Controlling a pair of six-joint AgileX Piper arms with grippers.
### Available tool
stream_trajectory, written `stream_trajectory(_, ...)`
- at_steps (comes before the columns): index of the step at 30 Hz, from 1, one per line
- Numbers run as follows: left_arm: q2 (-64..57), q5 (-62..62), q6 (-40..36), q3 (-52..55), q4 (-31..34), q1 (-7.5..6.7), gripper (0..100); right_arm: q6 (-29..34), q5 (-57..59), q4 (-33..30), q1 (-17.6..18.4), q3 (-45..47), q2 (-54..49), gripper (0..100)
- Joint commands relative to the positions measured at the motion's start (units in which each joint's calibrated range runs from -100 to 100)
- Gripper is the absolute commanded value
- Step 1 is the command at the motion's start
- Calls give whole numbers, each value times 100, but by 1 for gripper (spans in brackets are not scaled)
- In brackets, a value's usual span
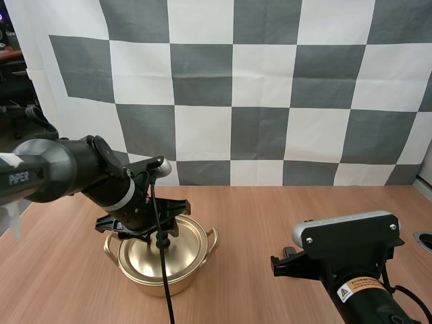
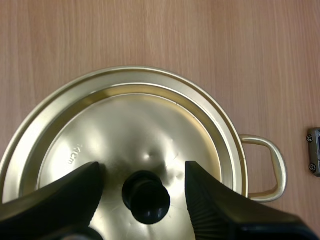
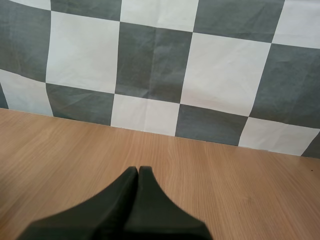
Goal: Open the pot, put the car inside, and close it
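High view: shows the left gripper (image 1: 154, 228) low over the gold pot (image 1: 189, 273), lid (image 1: 185, 236) on, black knob (image 1: 162, 241) right under it. Places the pot on the left part of the wooden table (image 1: 270, 216), and the right arm (image 1: 351, 246) well apart from it at the near right.

Left wrist view: looks straight down on the lid. Catches the two fingers (image 2: 65, 192) spread wide, one on either side of the knob, neither clearly touching it. Shows one pot handle (image 2: 257, 140) jutting out beside the lid and, past it on the bare table, a small grey car (image 2: 314, 157), only partly seen and apart from the pot.

Right wrist view: shows the right gripper (image 3: 137, 200) pressed together into one dark wedge, pinching nothing, above bare table.
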Motion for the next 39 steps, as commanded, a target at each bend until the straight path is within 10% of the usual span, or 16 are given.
stream_trajectory(1, 9, 21, -3, 3, 4, -2, 79, 4, 5, -7, -2, 0, 7, 0)
stream_trajectory(9, 9, 306, -3, 3, 82, -2, 0, 4, 5, -7, -2, 0, 7, 0)
stream_trajectory(39, -17, 527, 137, -226, 70, -2, 0, 4, 5, -19, -2, 0, 7, 0)
